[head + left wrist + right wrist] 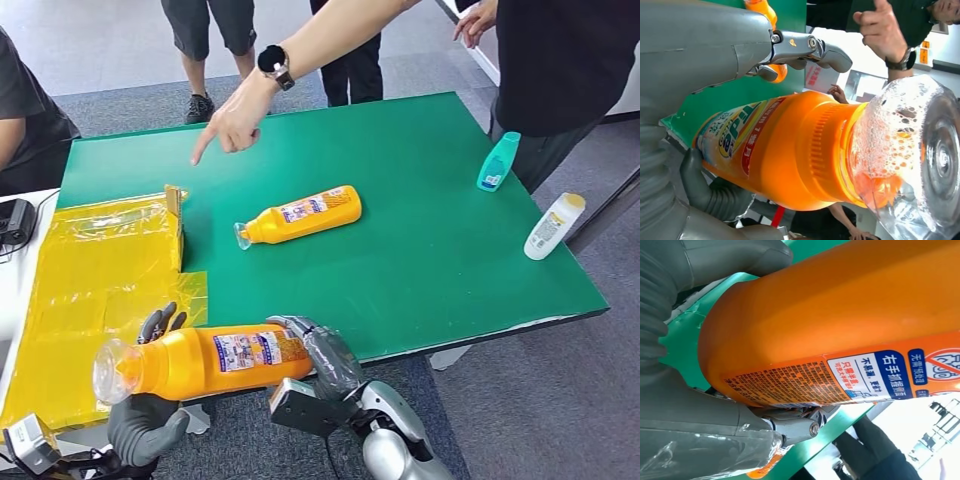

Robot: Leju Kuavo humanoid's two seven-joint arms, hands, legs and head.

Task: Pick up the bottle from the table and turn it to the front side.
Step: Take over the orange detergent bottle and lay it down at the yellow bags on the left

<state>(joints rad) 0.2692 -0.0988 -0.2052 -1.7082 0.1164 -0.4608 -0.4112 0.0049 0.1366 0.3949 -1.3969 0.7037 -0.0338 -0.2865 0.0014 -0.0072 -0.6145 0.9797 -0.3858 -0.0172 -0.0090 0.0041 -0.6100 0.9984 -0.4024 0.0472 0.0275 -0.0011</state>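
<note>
Both hands (147,405) (321,355) grip the bottle (204,362); left wrist view shows its bubbled cap (911,155).

The orange bottle (836,325) carries a label (866,375) just beyond the right robot hand (708,440): white Chinese characters "右手抓握" on a blue band, smaller red characters on white beside it, then dense print too small to read. Near the left robot hand (711,195), its front label (734,132) shows large green and yellow lettering I cannot make out
</note>
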